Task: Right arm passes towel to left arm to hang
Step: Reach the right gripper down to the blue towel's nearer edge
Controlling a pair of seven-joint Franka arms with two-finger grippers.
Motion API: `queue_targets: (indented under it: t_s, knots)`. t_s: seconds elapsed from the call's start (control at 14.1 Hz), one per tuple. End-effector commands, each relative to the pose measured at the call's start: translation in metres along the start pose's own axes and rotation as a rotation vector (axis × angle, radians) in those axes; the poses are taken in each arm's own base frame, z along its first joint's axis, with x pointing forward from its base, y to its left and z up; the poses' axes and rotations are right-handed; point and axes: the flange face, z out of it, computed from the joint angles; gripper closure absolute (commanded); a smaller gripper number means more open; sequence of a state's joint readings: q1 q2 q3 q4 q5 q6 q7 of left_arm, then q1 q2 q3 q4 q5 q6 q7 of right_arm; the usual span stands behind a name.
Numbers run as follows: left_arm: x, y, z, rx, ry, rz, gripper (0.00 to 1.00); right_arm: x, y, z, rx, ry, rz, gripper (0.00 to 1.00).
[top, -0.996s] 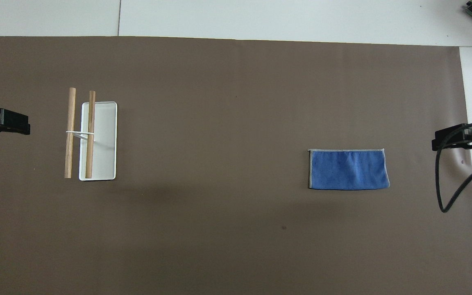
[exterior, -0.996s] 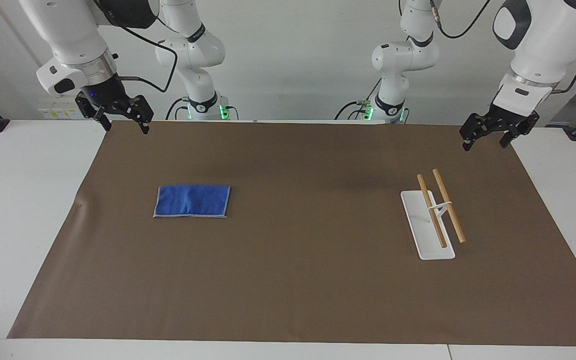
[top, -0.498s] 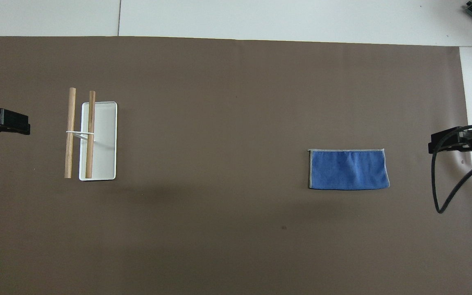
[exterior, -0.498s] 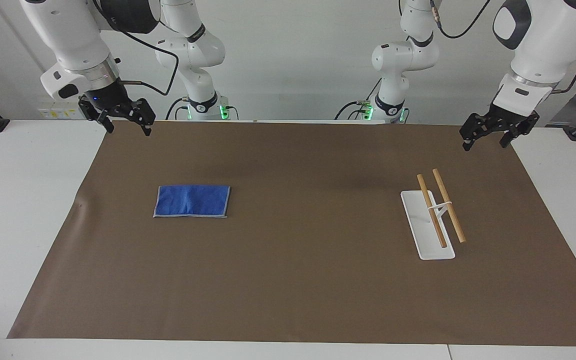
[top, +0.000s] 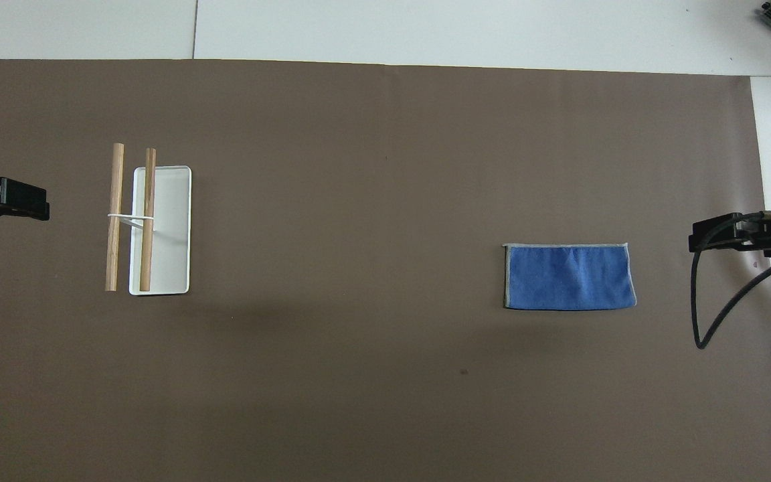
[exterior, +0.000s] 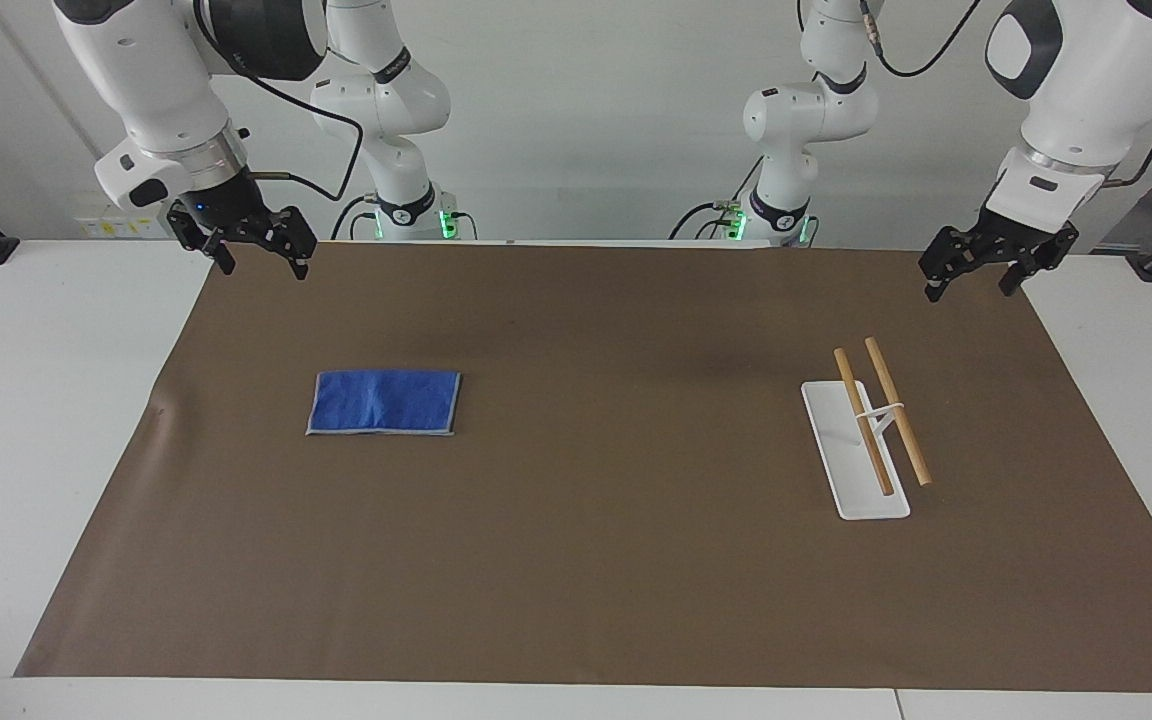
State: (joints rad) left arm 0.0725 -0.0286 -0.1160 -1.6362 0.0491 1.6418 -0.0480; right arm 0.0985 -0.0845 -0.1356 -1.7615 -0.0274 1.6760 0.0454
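The blue towel (exterior: 384,402) lies flat and folded on the brown mat, toward the right arm's end of the table; it also shows in the overhead view (top: 569,276). My right gripper (exterior: 264,264) is open and empty, up in the air over the mat's edge, apart from the towel; it shows at the border of the overhead view (top: 700,242). My left gripper (exterior: 969,281) is open and empty, up over the mat's edge at the left arm's end, where the arm waits; it also shows in the overhead view (top: 37,208).
A white tray base (exterior: 836,470) with two raised wooden rails (exterior: 898,412) stands toward the left arm's end; it also shows in the overhead view (top: 170,227). The brown mat (exterior: 616,560) covers most of the white table. A black cable loop (top: 713,321) hangs from the right arm.
My right gripper has moved a little toward the towel and the mat's middle. The left arm and the towel have not moved.
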Motion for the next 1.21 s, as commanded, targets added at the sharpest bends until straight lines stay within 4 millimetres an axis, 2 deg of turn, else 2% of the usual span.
queue_targets:
  t_s: [0.0, 0.14, 0.36, 0.64, 0.78, 1.0, 1.14]
  knots:
    - [-0.006, -0.001, 0.001, 0.01, -0.005, -0.005, 0.0, -0.011, -0.018, 0.048, 0.023, 0.05, -0.032, 0.0]
    - [-0.006, -0.004, 0.002, 0.01, -0.007, -0.013, 0.0, -0.008, -0.04, 0.088, 0.024, 0.06, -0.073, 0.0]
    - [-0.006, -0.005, 0.001, 0.01, -0.004, -0.011, 0.0, -0.002, -0.051, 0.136, 0.02, 0.075, -0.098, 0.0]
    - [-0.005, -0.001, 0.001, 0.01, 0.001, -0.002, 0.0, -0.006, -0.052, 0.211, 0.012, 0.069, -0.152, 0.0]
    - [-0.004, 0.0, 0.0, 0.009, 0.008, -0.001, 0.0, -0.006, -0.053, 0.243, 0.007, 0.072, -0.155, 0.0]
    - [-0.005, 0.001, 0.0, 0.009, 0.008, 0.001, 0.0, -0.016, -0.053, 0.275, 0.005, 0.083, -0.156, 0.0]
    - [-0.004, 0.001, 0.0, 0.009, 0.008, 0.001, 0.0, -0.023, -0.049, 0.285, 0.005, 0.079, -0.153, 0.0]
